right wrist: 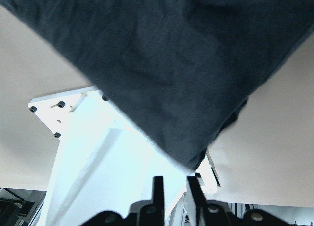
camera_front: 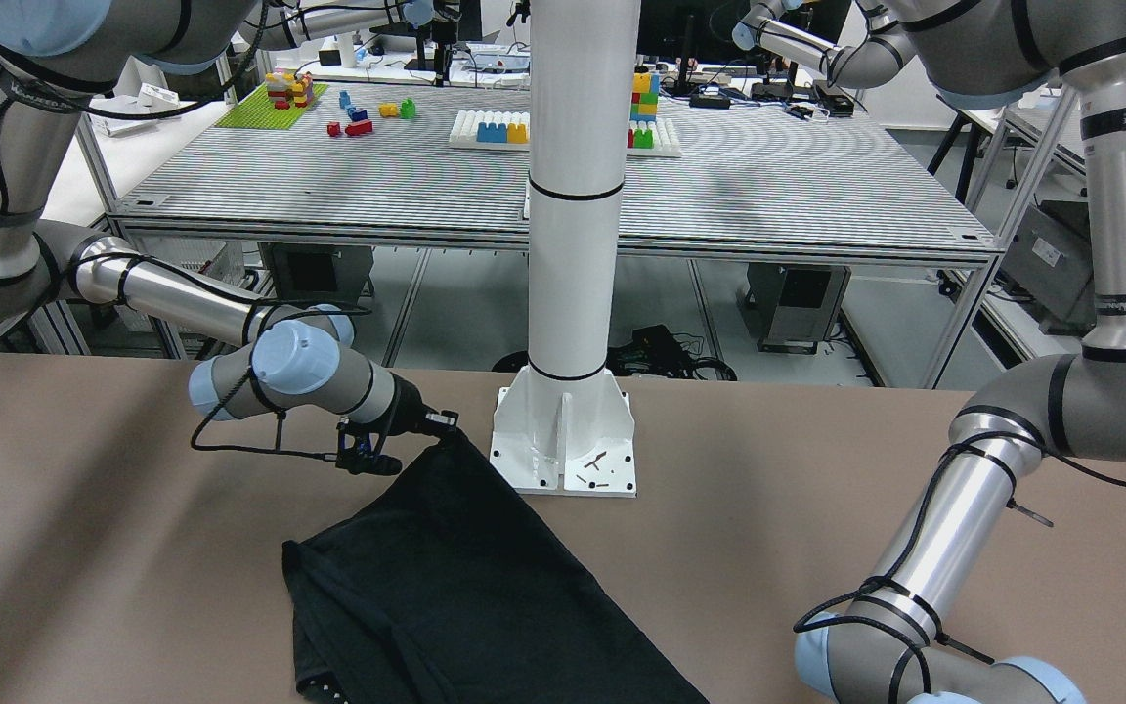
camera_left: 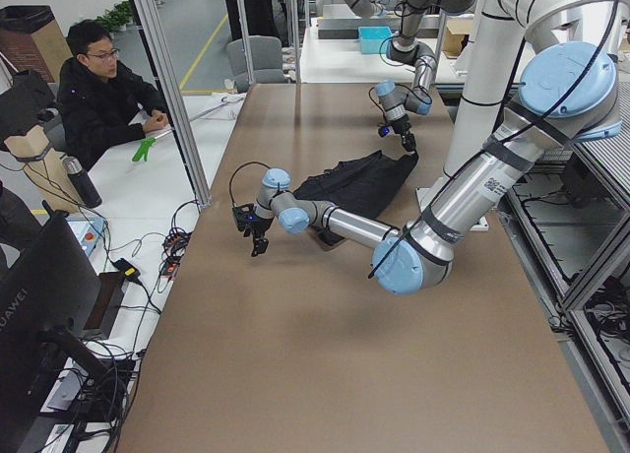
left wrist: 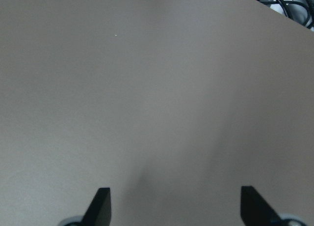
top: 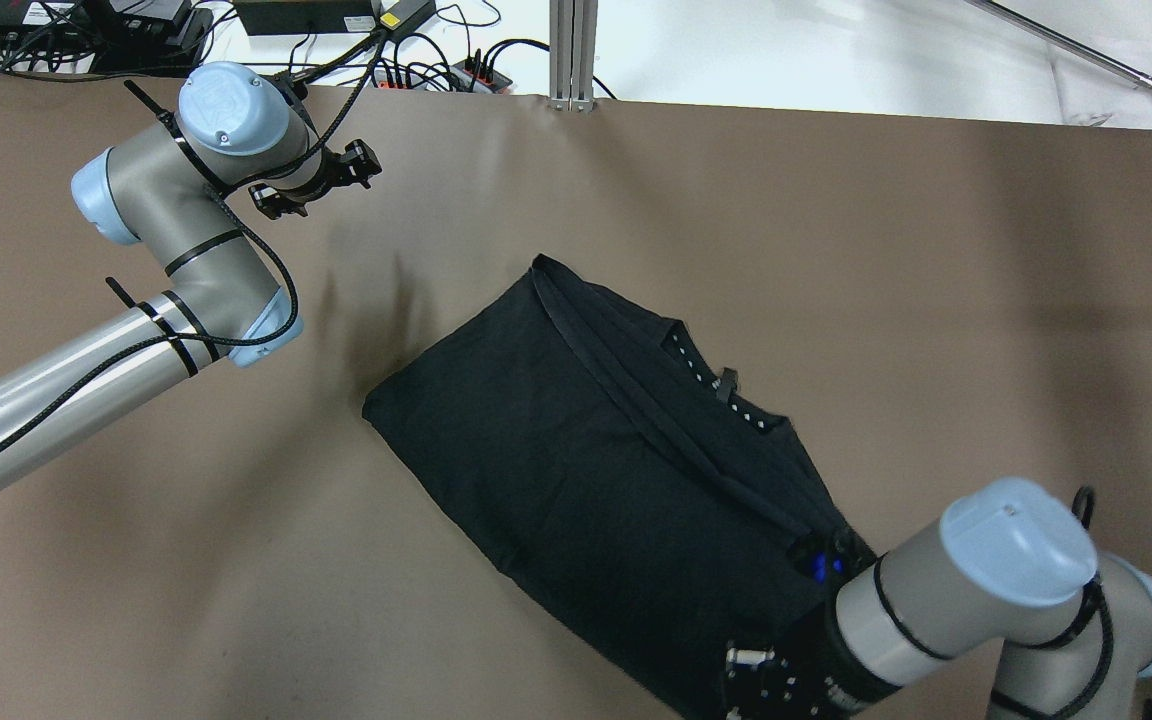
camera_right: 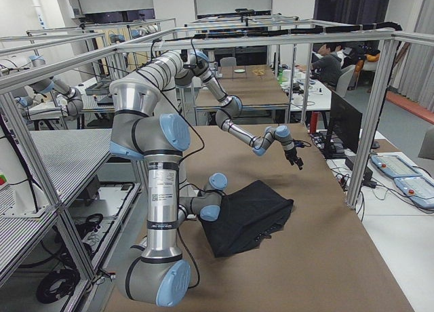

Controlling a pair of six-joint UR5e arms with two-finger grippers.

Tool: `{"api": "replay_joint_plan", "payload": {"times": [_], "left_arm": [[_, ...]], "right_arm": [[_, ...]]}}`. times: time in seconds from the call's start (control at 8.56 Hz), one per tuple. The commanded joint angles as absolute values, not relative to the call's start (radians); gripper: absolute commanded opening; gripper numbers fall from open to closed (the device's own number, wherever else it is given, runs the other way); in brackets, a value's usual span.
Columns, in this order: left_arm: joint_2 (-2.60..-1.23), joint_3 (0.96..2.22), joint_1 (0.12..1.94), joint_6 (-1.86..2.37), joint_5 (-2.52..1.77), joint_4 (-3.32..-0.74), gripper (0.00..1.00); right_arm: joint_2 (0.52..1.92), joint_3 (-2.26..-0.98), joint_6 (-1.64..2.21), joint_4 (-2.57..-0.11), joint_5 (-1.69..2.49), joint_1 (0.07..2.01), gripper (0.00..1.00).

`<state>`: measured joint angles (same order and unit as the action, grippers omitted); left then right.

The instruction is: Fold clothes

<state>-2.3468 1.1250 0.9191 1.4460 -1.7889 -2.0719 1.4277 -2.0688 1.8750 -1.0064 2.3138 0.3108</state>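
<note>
**Corner pinched and raised, fold not yet laid**

Grips one corner of the black garment (top: pixel 556 450) in the right gripper (camera_front: pixel 444 426), narrowed down onto the cloth. In the wrist view, shows the fingers (right wrist: pixel 158 186) close together, with the tip of the corner reaching down to them. Holds that corner raised off the table (top: pixel 886 250), just beside the white column base (camera_front: pixel 563 445). Has the rest of the garment spread on the brown surface, at the middle and toward the right arm's side. Shows a row of small white dots (top: pixel 716 385) along the edge away from the robot, and a diagonal ridge of doubled cloth across the top.

Has the left gripper (left wrist: pixel 174 206) spread wide and empty over bare table, well apart from the cloth.

Reads as the start of a fold: corner taken, not yet carried over. Most likely calls next for sweeping the held corner across the garment toward the opposite edge, low enough to drape flat, then laying it square there before letting go. Asks for a steady pinch, since thin, soft fabric may slip or drag the lower layer along. Might want the left gripper brought to a second corner or set down as an anchor; cannot tell which from here.
</note>
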Motion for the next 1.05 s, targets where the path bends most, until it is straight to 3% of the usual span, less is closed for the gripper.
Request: {"api": "replay_joint_plan", "payload": {"times": [0.0, 0.47, 0.93], "left_arm": [[-2.318, 1.249, 0.917, 1.48, -1.818, -2.057, 0.93], [-2.016, 1.697, 0.754, 1.685, -1.849, -2.063, 0.93], [-1.965, 1.704, 0.608, 1.694, -1.726, -2.074, 0.89]], "right_arm": [[1.408, -2.065, 1.893, -1.006, 2.195, 0.25, 0.95], [1.408, -2.037, 1.873, -1.006, 1.889, 0.29, 0.95], [1.394, -1.99, 1.685, -1.02, 1.876, 0.423, 0.95]]}}
